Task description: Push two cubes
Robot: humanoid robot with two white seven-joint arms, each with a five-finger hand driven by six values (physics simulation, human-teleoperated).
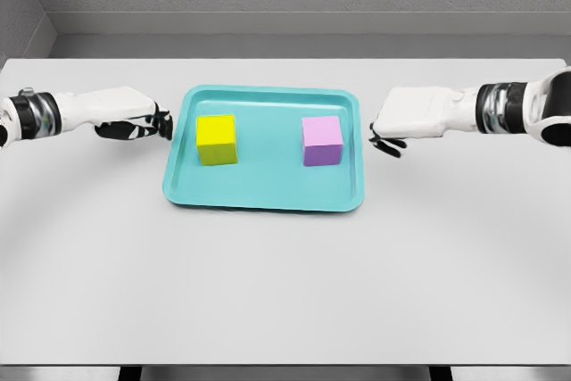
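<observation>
- My left hand (134,122) hovered just outside the tray's (264,198) left rim, fingers curled and holding nothing.
- The yellow cube (217,140) sat left in the tray, the purple cube (322,141) right, well apart.
- Both looked rigid and light (likely to slide easily on the smooth floor), so I judged a flat push on each outer face, low down, would serve best.
- My right hand (401,127) hung just beyond the right rim, fingers bent downward, empty.

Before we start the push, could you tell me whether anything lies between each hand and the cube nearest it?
Only the teal tray's raised rim: it runs between the left hand and the yellow cube, and between the right hand and the purple cube.
</observation>
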